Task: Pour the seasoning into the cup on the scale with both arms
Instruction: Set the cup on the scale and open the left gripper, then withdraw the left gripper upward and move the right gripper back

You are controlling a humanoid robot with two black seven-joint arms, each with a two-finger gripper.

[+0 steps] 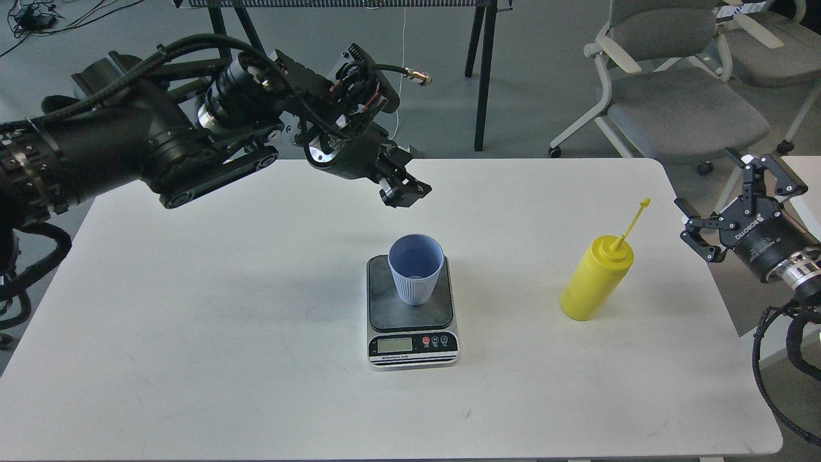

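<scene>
Jaws on the right gripper, at the frame's right edge, are spread and empty; the left gripper's jaws are empty too, but whether open or closed cannot be told. Centre frame, the cup stands on the scale; the bottle stands right of it on the bench.

surface: white rounded-corner table
centre: kitchen scale sat flat, display edge toward near side
right: yellow squeeze bottle stood upright directly on tabletop, well apart from scale
on scale, not table: light-blue ribbed cup
</scene>
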